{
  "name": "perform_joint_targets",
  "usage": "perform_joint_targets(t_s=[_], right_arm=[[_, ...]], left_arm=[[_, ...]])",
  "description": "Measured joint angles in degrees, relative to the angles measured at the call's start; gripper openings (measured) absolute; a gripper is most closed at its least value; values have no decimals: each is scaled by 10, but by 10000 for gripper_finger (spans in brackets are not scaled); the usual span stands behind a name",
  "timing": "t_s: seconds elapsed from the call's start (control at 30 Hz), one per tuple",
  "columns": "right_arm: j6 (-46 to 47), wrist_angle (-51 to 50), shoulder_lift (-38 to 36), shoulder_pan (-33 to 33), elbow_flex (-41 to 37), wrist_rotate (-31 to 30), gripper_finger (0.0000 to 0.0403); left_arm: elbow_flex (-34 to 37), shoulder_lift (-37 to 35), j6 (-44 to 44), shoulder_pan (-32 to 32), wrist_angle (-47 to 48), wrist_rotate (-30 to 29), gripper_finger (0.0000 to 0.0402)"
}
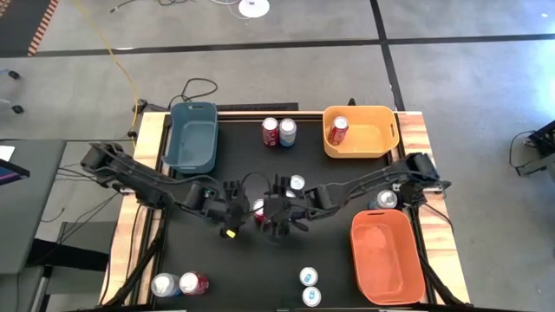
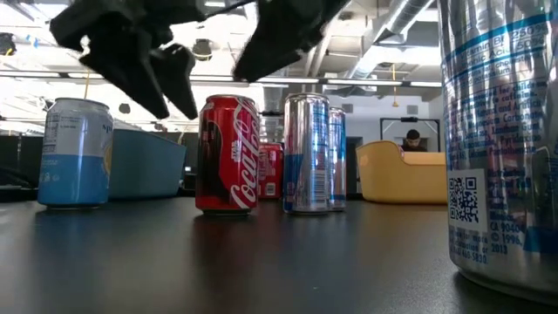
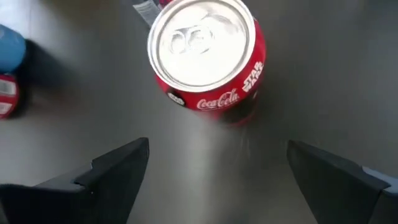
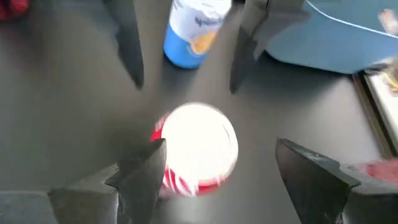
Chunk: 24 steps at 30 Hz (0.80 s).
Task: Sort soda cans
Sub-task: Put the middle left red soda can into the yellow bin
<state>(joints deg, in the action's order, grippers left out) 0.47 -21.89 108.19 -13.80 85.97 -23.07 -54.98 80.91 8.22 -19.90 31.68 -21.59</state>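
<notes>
Silver can [image 2: 501, 139] cropped | red can [image 1: 258, 209] half-hidden | left hand [image 1: 235, 208], right hand [image 1: 279, 214] both released

A grey concrete floor [image 1: 451, 78] crossed by dark seams surrounds the black table [image 1: 225, 269] (wood-edged). Beyond the table, ceiling pipes [image 2: 410, 13] and bright lights hang overhead.

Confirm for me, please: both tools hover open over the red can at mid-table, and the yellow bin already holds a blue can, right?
Not quite: the high view shows the yellow bin holding a red can, not a blue one. Both the left tool and right tool do hover open over the mid-table red can.
</notes>
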Motion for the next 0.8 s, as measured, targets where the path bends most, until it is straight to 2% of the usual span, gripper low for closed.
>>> perform_joint_targets(t_s=[0.1, 0.23, 0.43, 0.8], right_arm=[[8, 32, 11, 20, 0, 49, 320], [15, 40, 26, 35, 0, 72, 321], [25, 47, 44, 39, 1, 102, 348], [27, 45, 32, 41, 0, 108, 392]], left_arm=[[58, -24, 2, -1, -82, -1, 377], [109, -41, 5, -1, -148, -20, 377], [152, -67, 33, -1, -171, -71, 377], [173, -116, 36, -1, -198, -75, 377]])
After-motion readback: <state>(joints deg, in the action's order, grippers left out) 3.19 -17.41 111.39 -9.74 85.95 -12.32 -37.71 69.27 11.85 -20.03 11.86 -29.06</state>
